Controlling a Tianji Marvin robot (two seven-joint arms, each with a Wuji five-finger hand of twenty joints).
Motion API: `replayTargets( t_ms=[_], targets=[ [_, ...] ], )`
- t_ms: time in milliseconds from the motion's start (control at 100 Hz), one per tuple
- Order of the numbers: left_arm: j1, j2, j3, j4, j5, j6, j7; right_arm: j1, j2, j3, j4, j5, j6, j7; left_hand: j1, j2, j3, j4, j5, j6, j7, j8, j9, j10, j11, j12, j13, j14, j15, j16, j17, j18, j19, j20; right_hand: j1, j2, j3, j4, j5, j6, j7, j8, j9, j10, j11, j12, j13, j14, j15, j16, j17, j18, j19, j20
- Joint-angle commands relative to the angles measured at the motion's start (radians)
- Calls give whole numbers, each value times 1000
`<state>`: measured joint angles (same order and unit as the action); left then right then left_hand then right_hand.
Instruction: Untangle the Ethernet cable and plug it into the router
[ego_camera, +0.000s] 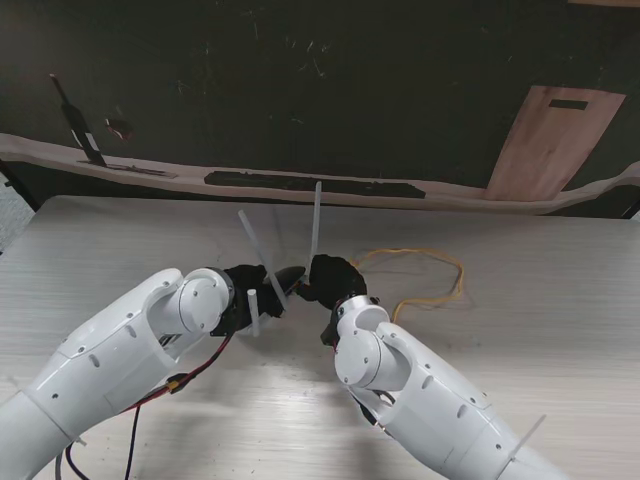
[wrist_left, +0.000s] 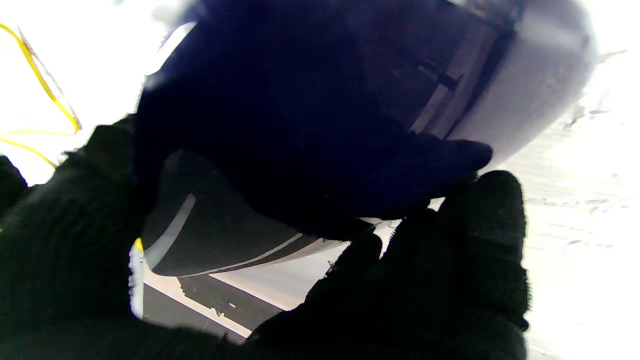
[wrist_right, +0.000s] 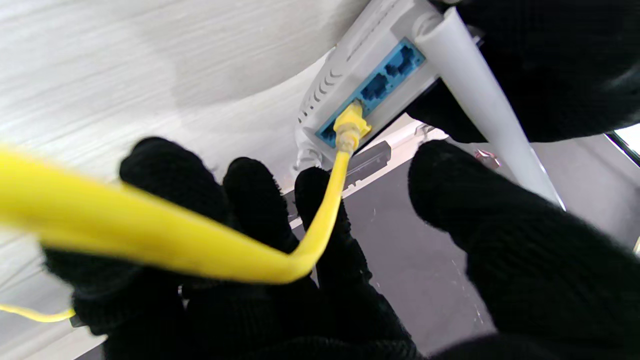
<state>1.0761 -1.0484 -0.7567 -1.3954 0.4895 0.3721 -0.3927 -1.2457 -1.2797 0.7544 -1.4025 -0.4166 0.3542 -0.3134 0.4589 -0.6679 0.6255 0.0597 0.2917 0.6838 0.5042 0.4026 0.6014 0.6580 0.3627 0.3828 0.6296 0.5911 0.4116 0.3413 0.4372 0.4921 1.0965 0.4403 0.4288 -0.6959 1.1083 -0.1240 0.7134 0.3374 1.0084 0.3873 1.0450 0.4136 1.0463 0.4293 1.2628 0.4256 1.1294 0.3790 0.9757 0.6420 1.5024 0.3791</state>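
a: yellow cable (wrist_right: 150, 240) is seen nearest, draped across the black-gloved fingers (wrist_right: 260, 200) of the right hand (wrist_right: 280, 280). the cable seems to be carried on them rather than pinched; the thumb is held apart, so the fingers are judged moderately spread, and a firm grip cannot be confirmed.

b: and where is the plug found from there?

a: straight ahead of the fingertips. the plug (wrist_right: 350, 127) is met at the row of blue ports (wrist_right: 372, 92) on the white router (wrist_right: 340, 85), and it looks seated or nearly so; whether it has clicked home cannot be told. the cable's last stretch is laid along the line of the fingers, pointing into the port.

b: so the push would be made along that same line?

a: that is the judgement. any remaining push would be given along the plug's long axis, away from the right hand, which is the nearer one to the plug.

b: the left hand?

a: in the stand view the left hand (ego_camera: 250, 295) is closed on the router (ego_camera: 285, 283) from the opposite side, bracing it, antennas (ego_camera: 316, 215) raised. farther off, the slack cable (ego_camera: 440, 285) is laid in loose loops on the worktop (ego_camera: 560, 300), to the right of both hands.
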Motion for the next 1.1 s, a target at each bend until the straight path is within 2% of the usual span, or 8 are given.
replayTargets(
  t_ms=[0,100,130,150,250,540,750,1090],
  targets=[
    [48,-2,33,47,-22,16,-57,-5,0,2,-7,-5,-14,9,481,180,355,15,110,-447,274,70,137,-425,197,104,119,-288,231,56,0,-253,-13,31,33,-28,46,22,11,-16,-30,-22,13,34,0,11,17,10,26,-1,5,56,7,5],
    [46,-1,35,47,-25,20,-61,-5,2,2,-4,-17,-31,4,480,182,352,16,111,-446,273,69,136,-425,197,103,117,-286,231,55,-1,-252,-14,32,62,-50,75,21,40,-20,-23,-23,33,27,4,11,18,-4,49,8,18,56,17,4],
    [45,-1,36,47,-26,20,-61,-5,4,1,-4,-20,-34,5,480,183,351,16,110,-447,272,69,135,-425,196,103,116,-287,230,55,-2,-253,-15,32,69,-63,84,3,48,-20,-21,-44,38,26,4,10,19,-6,57,11,21,56,21,-1],
    [45,-1,36,47,-26,21,-62,-4,4,1,-4,-23,-35,5,480,183,351,16,110,-446,272,69,135,-425,196,103,114,-287,230,55,-3,-253,-15,32,75,-72,91,-19,53,-18,0,-91,45,26,6,9,19,-8,62,11,25,56,26,-9],
    [44,0,37,48,-26,21,-64,-4,9,-2,-4,-41,-39,8,479,186,348,18,109,-445,270,68,132,-424,196,102,115,-288,230,55,-5,-252,-16,33,93,-107,99,-44,86,-5,29,-154,80,32,7,4,20,-17,105,28,59,56,42,-19],
    [42,1,38,48,-28,28,-68,-2,19,-9,-5,-74,-44,20,478,189,343,21,109,-445,267,66,132,-423,196,101,112,-286,230,55,-7,-252,-16,36,125,-184,118,-51,139,20,31,-197,131,38,2,-8,23,-39,160,59,89,56,90,-25],
    [39,2,41,48,-33,32,-74,3,22,-18,0,-79,-65,25,468,204,333,25,103,-443,261,63,115,-418,193,98,98,-278,228,55,-25,-248,-20,37,196,-227,140,-121,152,11,91,-284,170,20,-18,-24,25,-54,170,78,91,56,116,-42],
    [30,5,50,51,-41,36,-89,11,17,-27,3,-70,-66,25,468,212,321,38,101,-439,252,58,107,-415,199,90,87,-274,231,58,-36,-246,-14,47,294,-241,164,-138,173,30,161,-337,238,13,-45,-40,27,-67,201,109,101,56,155,-35]
  ],
)
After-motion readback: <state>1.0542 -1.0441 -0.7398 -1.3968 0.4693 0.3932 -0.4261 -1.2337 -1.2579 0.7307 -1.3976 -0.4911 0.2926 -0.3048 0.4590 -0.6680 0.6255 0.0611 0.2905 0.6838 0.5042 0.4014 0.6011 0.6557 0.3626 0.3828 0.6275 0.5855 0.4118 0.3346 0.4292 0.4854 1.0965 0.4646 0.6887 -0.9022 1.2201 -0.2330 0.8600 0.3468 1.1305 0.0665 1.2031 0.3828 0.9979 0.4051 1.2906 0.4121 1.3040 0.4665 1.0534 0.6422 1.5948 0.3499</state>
